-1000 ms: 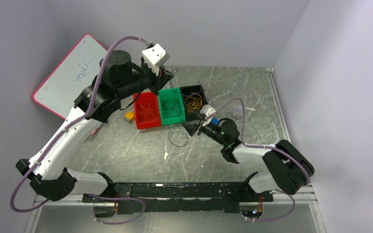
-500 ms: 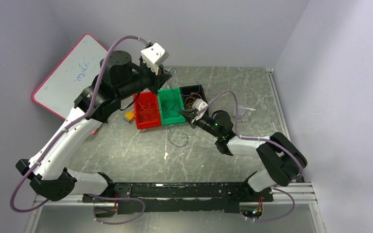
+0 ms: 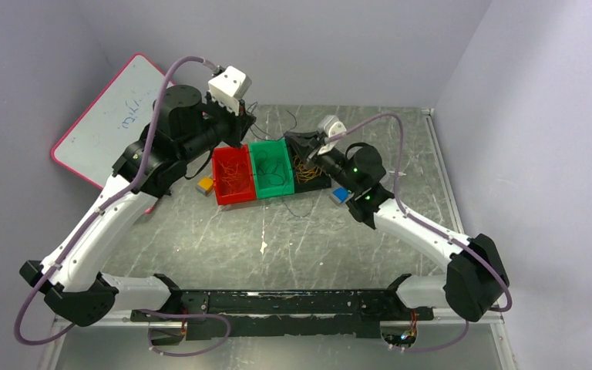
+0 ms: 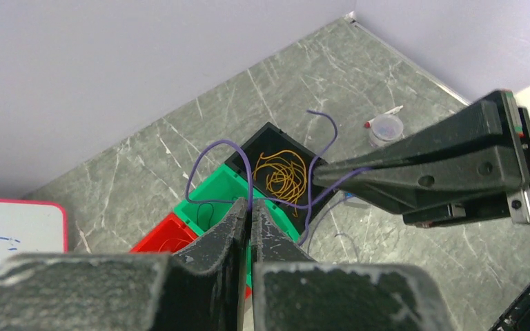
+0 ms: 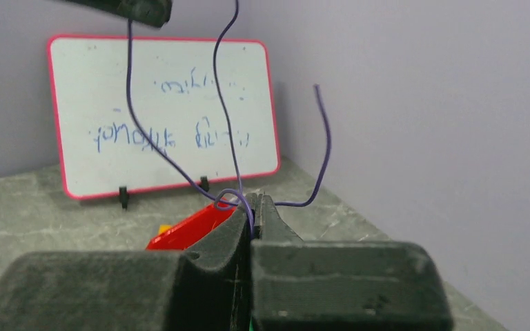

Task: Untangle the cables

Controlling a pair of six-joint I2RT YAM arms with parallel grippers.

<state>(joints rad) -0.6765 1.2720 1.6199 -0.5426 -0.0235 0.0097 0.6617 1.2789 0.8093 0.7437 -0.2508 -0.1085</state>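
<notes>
L gripper point(image 4: 250, 215) and R gripper point(image 5: 254, 207) both clamped fully shut on thin purple wire point(image 4: 217, 142), strung mid-air btwn tips above black plastic bin point(image 4: 261, 146) (orange coil point(image 4: 283, 176) inside), long axis approx L–R, so pull apart sideways.

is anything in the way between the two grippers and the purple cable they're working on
Nothing visible does. The left gripper and the right gripper are each shut directly on the purple cable. The cable runs free through the air between them, lifted clear of the black bin below.
</notes>
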